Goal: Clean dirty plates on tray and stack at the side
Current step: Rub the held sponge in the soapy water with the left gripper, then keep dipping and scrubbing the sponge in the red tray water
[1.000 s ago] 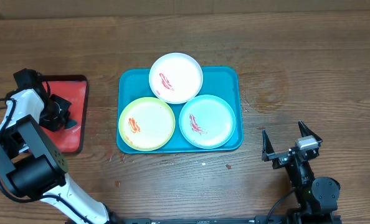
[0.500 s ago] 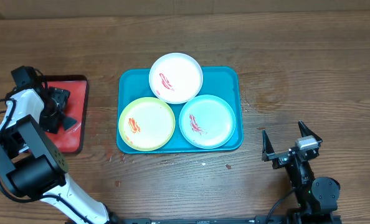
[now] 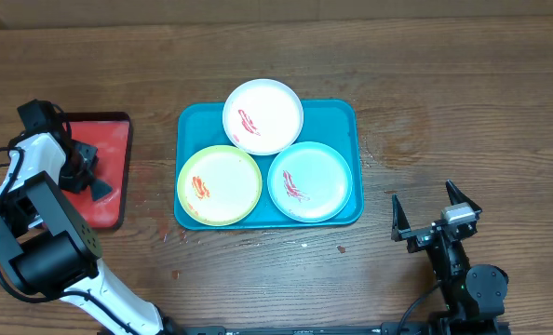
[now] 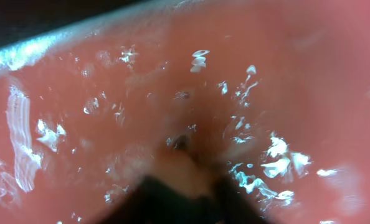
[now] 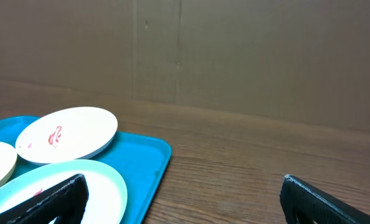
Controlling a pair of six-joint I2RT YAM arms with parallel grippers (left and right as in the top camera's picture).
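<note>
Three dirty plates lie on the teal tray point(image 3: 338, 123), each with red smears: white point(image 3: 263, 115) at the back, yellow-green point(image 3: 219, 184) front left, light blue point(image 3: 310, 180) front right. My left gripper point(image 3: 79, 171) is down on the red tray point(image 3: 111, 138), far left of the plates, beside a small dark piece point(image 3: 101, 190). Its wrist view is filled by the wet red tray point(image 4: 247, 87) and a dark blur point(image 4: 172, 205), which hides the jaws. My right gripper point(image 3: 424, 197) stands open and holds nothing, right of the teal tray point(image 5: 149, 155), facing the light blue plate point(image 5: 104, 186) and the white plate point(image 5: 70, 132).
The red tray with a dark rim sits at the table's left edge, under my left arm point(image 3: 34, 200). Bare wooden tabletop point(image 3: 463, 102) surrounds the teal tray. A plain brown wall point(image 5: 247, 56) stands behind the table in the right wrist view.
My left gripper's fingers spread apart over the red tray. The plates and the right arm have not moved.
</note>
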